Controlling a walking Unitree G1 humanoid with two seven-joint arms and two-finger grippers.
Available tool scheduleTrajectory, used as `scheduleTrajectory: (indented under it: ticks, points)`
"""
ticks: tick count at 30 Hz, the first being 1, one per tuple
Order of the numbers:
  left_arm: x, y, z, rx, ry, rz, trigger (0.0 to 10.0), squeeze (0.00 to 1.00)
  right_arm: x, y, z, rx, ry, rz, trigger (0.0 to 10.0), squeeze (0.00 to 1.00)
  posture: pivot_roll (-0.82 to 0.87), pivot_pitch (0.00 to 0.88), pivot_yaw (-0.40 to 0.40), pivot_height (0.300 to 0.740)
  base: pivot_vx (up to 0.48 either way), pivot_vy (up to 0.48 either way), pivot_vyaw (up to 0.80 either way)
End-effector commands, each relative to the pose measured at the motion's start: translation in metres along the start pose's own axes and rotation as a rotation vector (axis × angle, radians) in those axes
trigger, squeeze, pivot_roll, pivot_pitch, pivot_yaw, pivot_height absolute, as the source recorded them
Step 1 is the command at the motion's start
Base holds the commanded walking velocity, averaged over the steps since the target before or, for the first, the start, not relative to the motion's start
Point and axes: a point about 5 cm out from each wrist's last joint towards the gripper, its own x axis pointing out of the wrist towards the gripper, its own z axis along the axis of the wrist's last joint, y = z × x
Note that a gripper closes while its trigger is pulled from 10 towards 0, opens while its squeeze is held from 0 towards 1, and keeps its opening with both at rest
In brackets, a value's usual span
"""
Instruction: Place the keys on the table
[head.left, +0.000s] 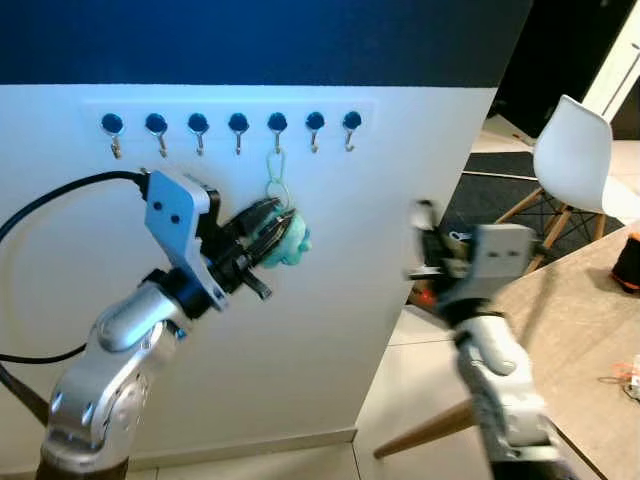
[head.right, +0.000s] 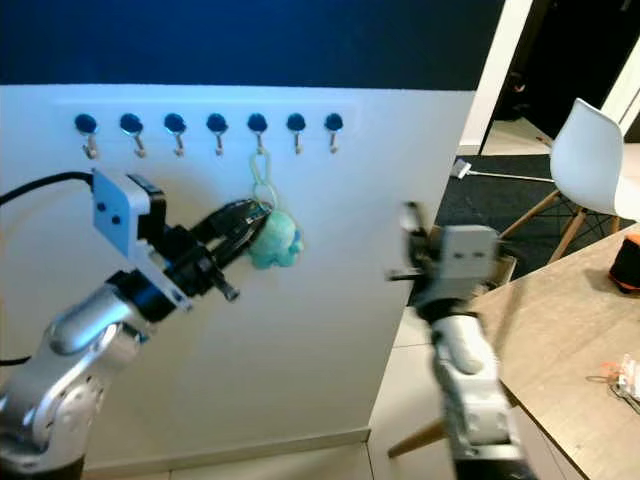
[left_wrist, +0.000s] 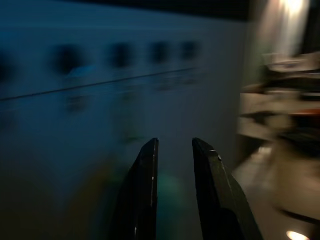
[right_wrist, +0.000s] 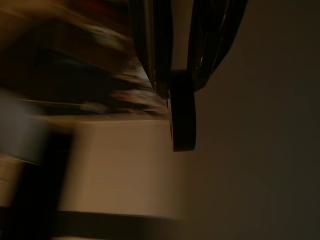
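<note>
On the white wall, a row of hooks (head.left: 237, 130) carries the keys (head.left: 285, 232), a green ring with a teal plush fob hanging from the fifth hook. Left gripper (head.left: 277, 228) at the fob, its fingers (left_wrist: 145, 190) slightly parted about it. Right gripper (head.left: 428, 240) is blurred beside the wooden table (head.left: 575, 330); finger state indeterminate.

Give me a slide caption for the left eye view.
Left gripper reaches the teal keychain hanging from a wall hook, wooden table at right.
</note>
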Motion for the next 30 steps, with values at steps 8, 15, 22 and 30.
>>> scheduleTrajectory:
  ticks: [8,15,22,30]
  points:
    - [0.007,0.024,-0.009,0.045,0.037,0.193,10.0,0.0,-0.03,-0.116,-0.039,-0.234,0.192,-0.541,10.0,0.0,0.08,0.113,-0.015,0.74,0.0,0.0,0.0]
    - [0.006,0.035,-0.017,0.088,0.071,0.28,10.0,0.0,-0.051,-0.156,-0.067,-0.308,0.361,-0.7,10.0,0.0,0.08,0.114,-0.015,0.74,0.0,0.0,0.0]
    - [0.004,0.036,-0.018,0.102,0.08,0.292,10.0,0.0,-0.058,-0.15,-0.101,-0.252,0.558,-0.649,10.0,0.0,0.09,0.114,-0.016,0.74,0.0,0.0,0.0]
    - [0.003,0.037,-0.018,0.114,0.078,0.308,10.0,0.0,-0.05,-0.14,-0.109,-0.235,0.583,-0.598,10.0,1.0,0.1,0.116,-0.022,0.74,0.0,0.0,0.0]
